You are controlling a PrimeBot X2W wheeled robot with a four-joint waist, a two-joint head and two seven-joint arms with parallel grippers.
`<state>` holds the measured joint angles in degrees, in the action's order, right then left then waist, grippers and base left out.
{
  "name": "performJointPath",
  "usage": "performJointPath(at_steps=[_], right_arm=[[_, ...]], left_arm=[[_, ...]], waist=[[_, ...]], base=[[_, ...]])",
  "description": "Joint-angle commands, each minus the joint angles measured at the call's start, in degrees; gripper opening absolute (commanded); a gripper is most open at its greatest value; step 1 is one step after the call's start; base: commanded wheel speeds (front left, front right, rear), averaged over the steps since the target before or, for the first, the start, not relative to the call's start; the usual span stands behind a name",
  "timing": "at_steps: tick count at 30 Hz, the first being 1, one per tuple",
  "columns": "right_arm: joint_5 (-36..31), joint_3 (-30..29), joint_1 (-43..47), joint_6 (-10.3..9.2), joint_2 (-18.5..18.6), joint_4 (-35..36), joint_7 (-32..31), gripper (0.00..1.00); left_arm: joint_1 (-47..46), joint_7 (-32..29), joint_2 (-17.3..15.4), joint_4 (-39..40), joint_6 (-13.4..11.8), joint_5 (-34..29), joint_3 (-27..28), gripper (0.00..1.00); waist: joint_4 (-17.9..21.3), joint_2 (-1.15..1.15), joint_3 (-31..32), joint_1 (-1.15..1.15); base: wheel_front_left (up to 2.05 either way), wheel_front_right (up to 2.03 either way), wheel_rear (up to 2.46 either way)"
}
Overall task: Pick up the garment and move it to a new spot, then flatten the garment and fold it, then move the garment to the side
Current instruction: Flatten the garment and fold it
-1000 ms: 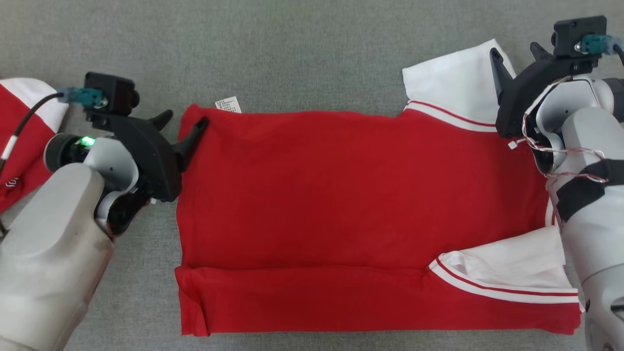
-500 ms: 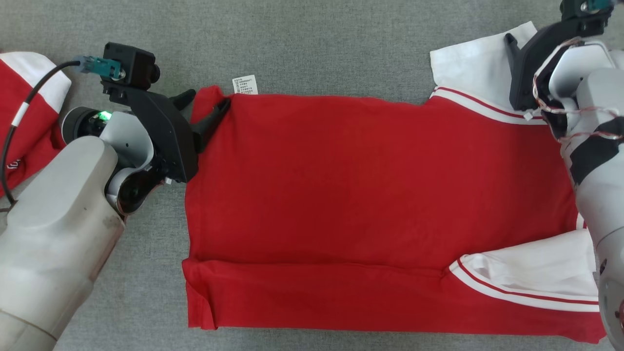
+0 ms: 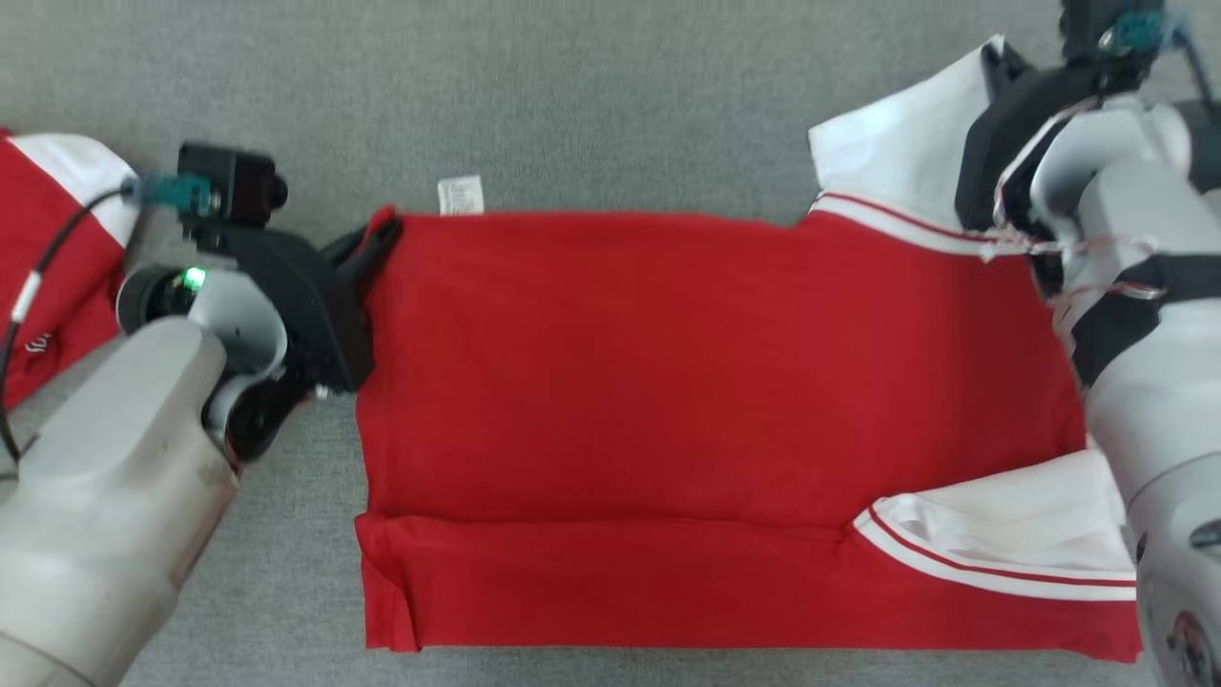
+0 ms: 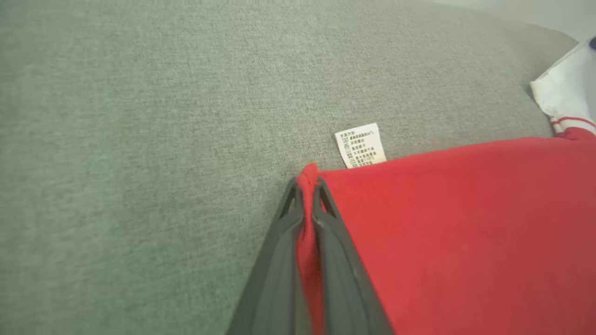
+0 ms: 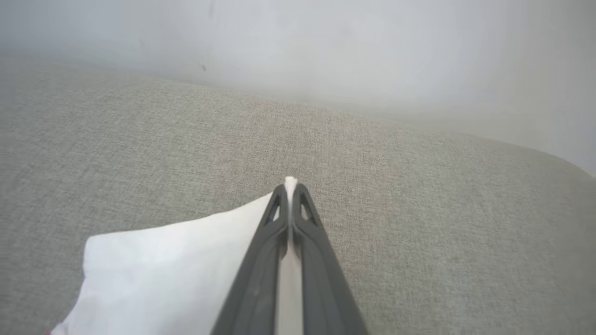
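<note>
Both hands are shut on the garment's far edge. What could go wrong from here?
1. The left hand pinches only a thin sliver of the garment at its corner; it may slip out on lifting.
2. The right hand grips the white sleeve by its tip, not the body, so pulling may skew the fold.
3. A second red garment lies beside the left forearm; a sweep could drag it.

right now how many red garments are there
2. One garment lies spread in the middle, pinched at its far edge by the left hand and right hand. A second garment sits at the left edge, partly cut off. Others may be hidden.
</note>
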<state>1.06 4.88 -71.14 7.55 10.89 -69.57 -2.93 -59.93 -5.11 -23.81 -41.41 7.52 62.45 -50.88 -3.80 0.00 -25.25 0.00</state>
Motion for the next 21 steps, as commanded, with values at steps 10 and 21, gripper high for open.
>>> performJointPath(at_steps=[10,21], right_arm=[[12.1,9.6,13.6,-0.13,1.2,7.1,11.0,0.0],[25.0,14.3,32.8,-0.13,8.2,29.4,12.6,0.0]], left_arm=[[8.1,7.4,-0.3,-1.7,-0.1,0.6,-2.3,0.0],[11.6,12.9,-0.7,-2.8,-0.1,-0.9,-3.5,0.0]], waist=[[3.8,0.0,12.3,0.0],[5.6,0.0,16.5,0.0]], base=[[0.0,0.0,0.0],[0.0,0.0,0.0]])
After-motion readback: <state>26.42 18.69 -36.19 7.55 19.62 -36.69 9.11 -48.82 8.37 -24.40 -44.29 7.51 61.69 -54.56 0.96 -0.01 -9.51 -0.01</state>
